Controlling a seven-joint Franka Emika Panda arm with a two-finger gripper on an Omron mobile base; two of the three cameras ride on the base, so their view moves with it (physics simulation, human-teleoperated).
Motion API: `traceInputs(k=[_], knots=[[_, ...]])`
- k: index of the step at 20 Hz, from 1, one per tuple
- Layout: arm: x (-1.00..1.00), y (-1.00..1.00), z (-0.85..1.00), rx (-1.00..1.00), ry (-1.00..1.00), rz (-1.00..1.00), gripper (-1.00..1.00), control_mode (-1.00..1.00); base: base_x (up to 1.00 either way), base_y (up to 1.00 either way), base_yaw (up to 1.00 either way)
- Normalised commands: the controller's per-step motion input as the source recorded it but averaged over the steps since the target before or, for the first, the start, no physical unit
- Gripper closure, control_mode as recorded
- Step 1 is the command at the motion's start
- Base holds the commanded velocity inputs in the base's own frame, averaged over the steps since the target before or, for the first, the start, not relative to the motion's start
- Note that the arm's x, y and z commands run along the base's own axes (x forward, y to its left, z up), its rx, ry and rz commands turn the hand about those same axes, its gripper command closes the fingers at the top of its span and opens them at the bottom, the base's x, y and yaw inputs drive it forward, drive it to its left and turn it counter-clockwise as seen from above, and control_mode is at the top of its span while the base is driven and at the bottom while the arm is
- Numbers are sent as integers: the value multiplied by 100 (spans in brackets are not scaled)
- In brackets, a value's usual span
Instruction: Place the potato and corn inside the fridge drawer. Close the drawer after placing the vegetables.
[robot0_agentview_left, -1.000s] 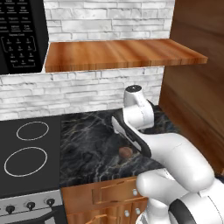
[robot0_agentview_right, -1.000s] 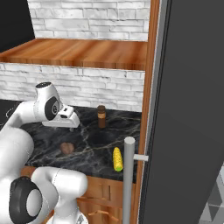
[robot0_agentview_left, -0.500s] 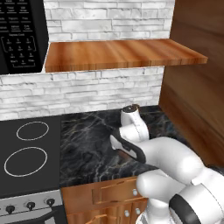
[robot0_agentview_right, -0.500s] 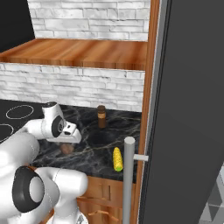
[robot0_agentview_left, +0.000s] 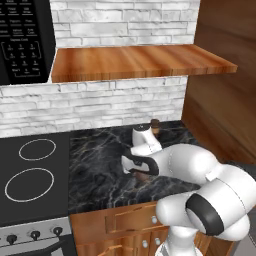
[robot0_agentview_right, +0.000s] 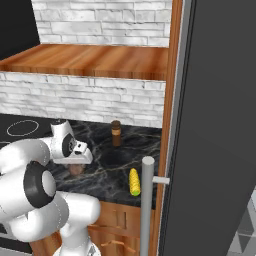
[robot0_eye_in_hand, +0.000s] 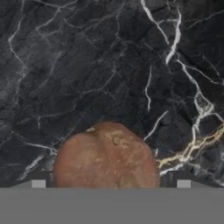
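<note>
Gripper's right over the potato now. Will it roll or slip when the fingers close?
The potato looks rounded and lumpy, so it could roll on the smooth marble counter if nudged off-centre. Its dull skin probably grips fairly well. The open gripper straddles it, so a centred squeeze should hold.

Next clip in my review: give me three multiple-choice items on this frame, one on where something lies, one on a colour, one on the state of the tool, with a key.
1. Where does the small rounded brown potato lie?
A. on the wooden shelf
B. on the black marble counter, under the tool
C. on the stove

2. What colour is the short cob of corn near the counter's front edge?
A. bright yellow
B. red
C. white

3. How does the tool stand?
A. shut on the corn
B. shut on the brown cylindrical shaker
C. open, a fingertip on either side of the potato

Key: 1 B, the hand view shows the potato on dark veined stone between the fingertips. 2 A, the right base view shows a yellow cob. 3 C, the tips stand wide apart, clear of the potato's sides.
</note>
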Motion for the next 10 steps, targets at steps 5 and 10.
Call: traceInputs(k=[5,10], knots=[[-4,-1,-36,0,0,8,-100,-100,0,0,0],[-15,-24,-38,0,0,6,-100,-100,0,0,0]])
